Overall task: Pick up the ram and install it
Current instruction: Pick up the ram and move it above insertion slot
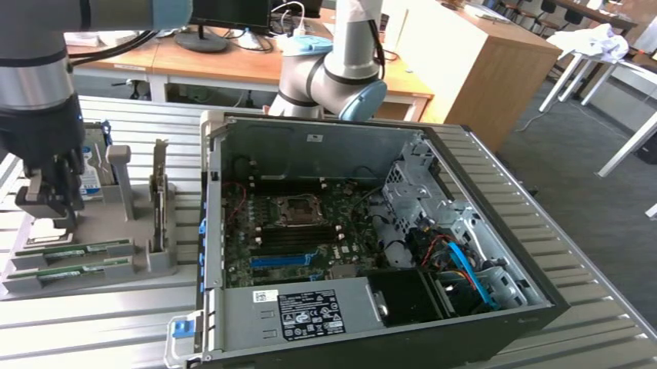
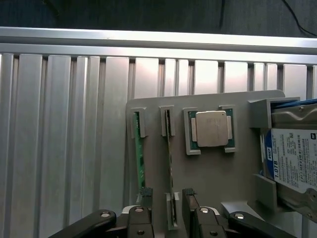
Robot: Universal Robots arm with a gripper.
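step: pick-up not yet made; end effector (image 2: 167,194) hangs low over the grey holder (image 2: 208,183), fingers (image 2: 188,198) apart, nothing held
ram: ram (image 2: 170,163) on edge in its holder slot, between the fingers; second stick (image 2: 140,158) just beside
need: i'd say a centred pinch, clear of that neighbour
counter: ribbed metal counter (image 1: 103,323); open pc case (image 1: 308,142) alongside the holder
room: desks (image 1: 205,61) and monitors (image 1: 231,11) behind

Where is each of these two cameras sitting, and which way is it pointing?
Exterior view: off the arm, above the table, looking down at the open computer case and, on the exterior view's left, the tray; the arm shows.
Wrist view: on the wrist, looking down at the tray; the open fingers show, one each side of a ram.
Shared: the tray with its two ram sticks.
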